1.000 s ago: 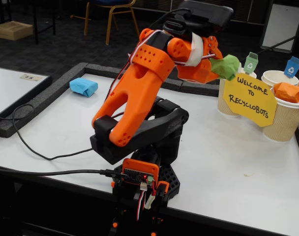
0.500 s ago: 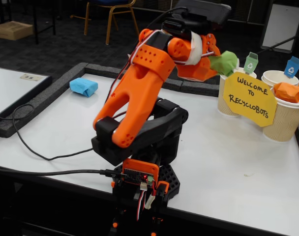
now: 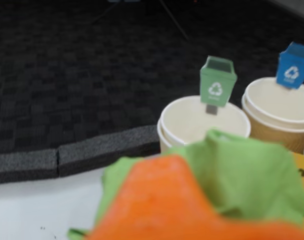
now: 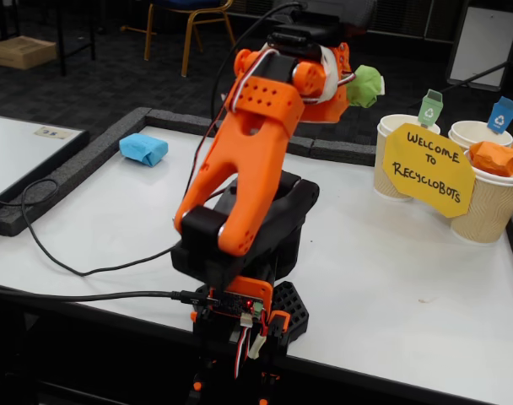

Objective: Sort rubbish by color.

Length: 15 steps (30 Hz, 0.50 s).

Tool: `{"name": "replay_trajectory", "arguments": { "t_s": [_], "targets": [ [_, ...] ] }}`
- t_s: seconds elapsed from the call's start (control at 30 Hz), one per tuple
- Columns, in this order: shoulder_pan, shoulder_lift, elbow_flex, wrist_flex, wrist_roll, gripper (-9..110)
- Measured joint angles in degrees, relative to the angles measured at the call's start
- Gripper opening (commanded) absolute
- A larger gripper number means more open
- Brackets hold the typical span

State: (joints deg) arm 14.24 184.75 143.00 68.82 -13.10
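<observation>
Fingers (image 4: 351,84) of the orange arm (image 4: 240,160) are clenched on the green wad (image 4: 365,85), which is held in the air, well above the desk (image 4: 391,287). In the fixed view the wad hangs to the left of the yellow welcome sign (image 4: 428,169) and higher than it, clear of the cups. The wrist view shows the same green wad (image 3: 242,175) close to the lens, with a blurred orange finger (image 3: 162,205) in front of it. Beyond it stands the empty cup with the green tag (image 3: 218,82), and to the right of that the cup with the blue tag (image 3: 293,67).

The orange wad (image 4: 495,157) sits in the top of a brown paper cup (image 4: 486,207) just right of the sign. The blue wad (image 4: 143,148) lies on the desk far to the left of the sign, near the grey foam border (image 4: 88,160) at the desk's back edge. A black cable (image 4: 71,261) runs across the desk's left part towards the arm's base.
</observation>
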Motion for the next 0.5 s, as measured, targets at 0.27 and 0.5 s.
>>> {"name": "replay_trajectory", "arguments": {
  "t_s": [0.27, 0.5],
  "targets": [
    [2.6, -20.2, -6.2, -9.3, 0.0, 0],
    [5.5, -37.8, -13.5, -16.7, 0.0, 0]
  ]
}}
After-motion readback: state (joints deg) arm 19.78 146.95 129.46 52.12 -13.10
